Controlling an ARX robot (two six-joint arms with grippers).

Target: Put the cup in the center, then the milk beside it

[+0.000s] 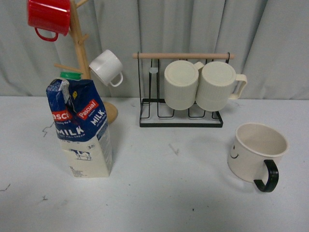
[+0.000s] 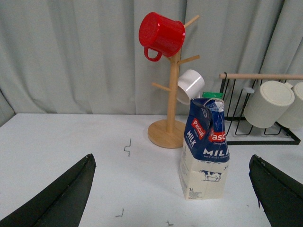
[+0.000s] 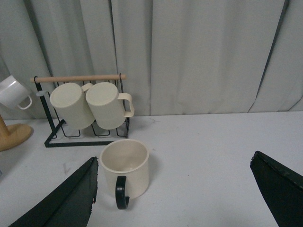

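A wooden mug tree [image 1: 79,48] is standing on the white table [image 1: 169,193]. A red mug [image 1: 48,17] is hanging high on the tree and a white mug [image 1: 106,67] lower down. Right of the tree, a black wire rack [image 1: 181,124] is holding two ribbed cream mugs [image 1: 181,84] [image 1: 217,86], which are touching. A grey curtain [image 1: 193,24] is hanging behind the tree.

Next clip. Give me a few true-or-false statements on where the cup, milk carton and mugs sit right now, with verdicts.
1. The milk carton stands upright on the table. True.
2. The cup lies on its side. False: it stands upright, opening upward.
3. The red mug hangs on the wire rack. False: it hangs on the wooden mug tree; the rack holds two cream mugs.
4. The left end effector and right end effector are open and empty. True.
5. The cup touches the milk carton. False: they stand well apart, on opposite sides.
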